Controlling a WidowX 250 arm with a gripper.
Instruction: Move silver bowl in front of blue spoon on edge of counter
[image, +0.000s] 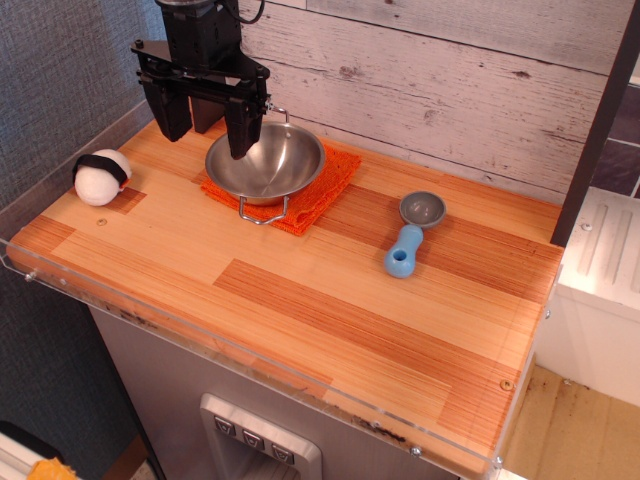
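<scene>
Silver bowl (266, 162) sits on orange cloth (322, 189), back-left; tool (206, 118) released above its rim; move to blue spoon (406, 245) not begun.

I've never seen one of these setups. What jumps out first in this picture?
Probably the shiny silver bowl, sitting on a bright orange cloth near the counter's back edge. Right above its left rim hangs the black end effector, fingers spread open and holding nothing. After that, the blue spoon to the right and a white ball with a black band at the far left.
</scene>
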